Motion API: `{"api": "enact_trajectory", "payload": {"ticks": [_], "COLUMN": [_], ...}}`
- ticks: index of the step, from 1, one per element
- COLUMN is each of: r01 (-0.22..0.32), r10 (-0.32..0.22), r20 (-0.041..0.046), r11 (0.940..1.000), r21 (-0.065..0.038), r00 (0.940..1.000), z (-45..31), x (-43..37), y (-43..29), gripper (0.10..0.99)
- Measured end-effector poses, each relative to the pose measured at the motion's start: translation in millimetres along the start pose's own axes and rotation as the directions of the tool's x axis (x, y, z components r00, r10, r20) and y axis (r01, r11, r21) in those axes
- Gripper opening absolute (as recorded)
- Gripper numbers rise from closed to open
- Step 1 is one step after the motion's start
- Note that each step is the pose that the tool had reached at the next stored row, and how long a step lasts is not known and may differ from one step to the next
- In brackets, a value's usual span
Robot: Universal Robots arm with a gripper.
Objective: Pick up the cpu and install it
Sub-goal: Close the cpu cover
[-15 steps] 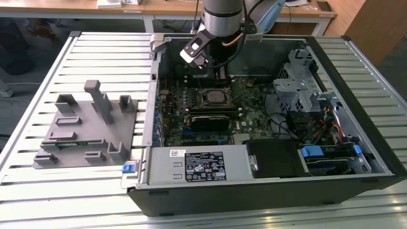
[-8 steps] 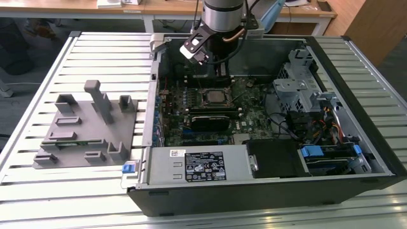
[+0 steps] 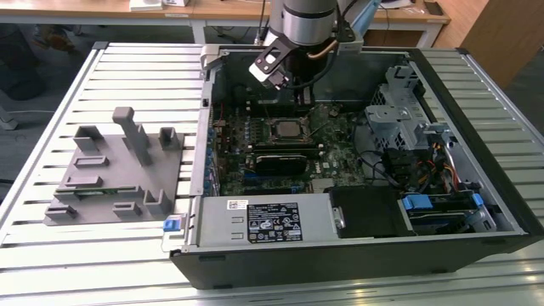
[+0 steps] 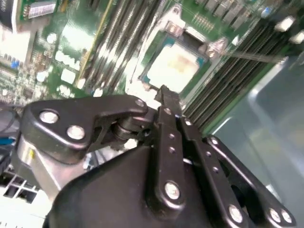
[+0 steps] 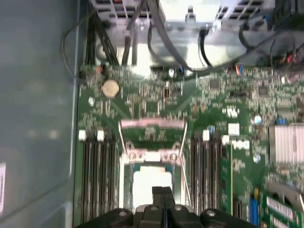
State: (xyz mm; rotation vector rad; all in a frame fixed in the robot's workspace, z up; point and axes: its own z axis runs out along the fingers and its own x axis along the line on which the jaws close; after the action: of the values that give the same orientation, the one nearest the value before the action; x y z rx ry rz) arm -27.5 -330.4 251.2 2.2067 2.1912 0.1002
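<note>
The computer case (image 3: 340, 271) lies on its side on the slatted table (image 3: 51, 255), open face up, evidently so the arm can reach the green board (image 3: 340, 153) from above. The cpu (image 5: 152, 183) is seated flat on that board, with the metal hold-down frame (image 5: 152, 124) tipped open and leaving it uncovered. The gripper (image 5: 162, 191) hangs just above the cpu, fingers pressed together and holding nothing.

I'm looking at a light-grey slatted metal bench (image 3: 60, 83) under even, soft light. Behind it stands a pale wooden desk with white legs (image 3: 221, 9), and a brown wooden cabinet (image 3: 497, 32) sits at the exterior view's right. At the left I make out grey floor (image 3: 25, 134)
</note>
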Motion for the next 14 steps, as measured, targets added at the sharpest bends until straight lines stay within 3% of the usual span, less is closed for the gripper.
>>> {"api": "enact_trajectory", "payload": {"ticks": [3,9,14], "r01": [0.000,0.000,0.000], "r10": [0.000,0.000,0.000], "r20": [0.0003,-0.0003,-0.0004], "r11": [1.0000,1.0000,1.0000], "r21": [0.001,0.002,0.002], "r00": [1.0000,1.0000,1.0000], "z": [0.3,-9.4,-8.3], "x": [0.1,0.4,2.0], "y": [9.8,13.6,30.4], "gripper": [0.106,0.106,0.106]}}
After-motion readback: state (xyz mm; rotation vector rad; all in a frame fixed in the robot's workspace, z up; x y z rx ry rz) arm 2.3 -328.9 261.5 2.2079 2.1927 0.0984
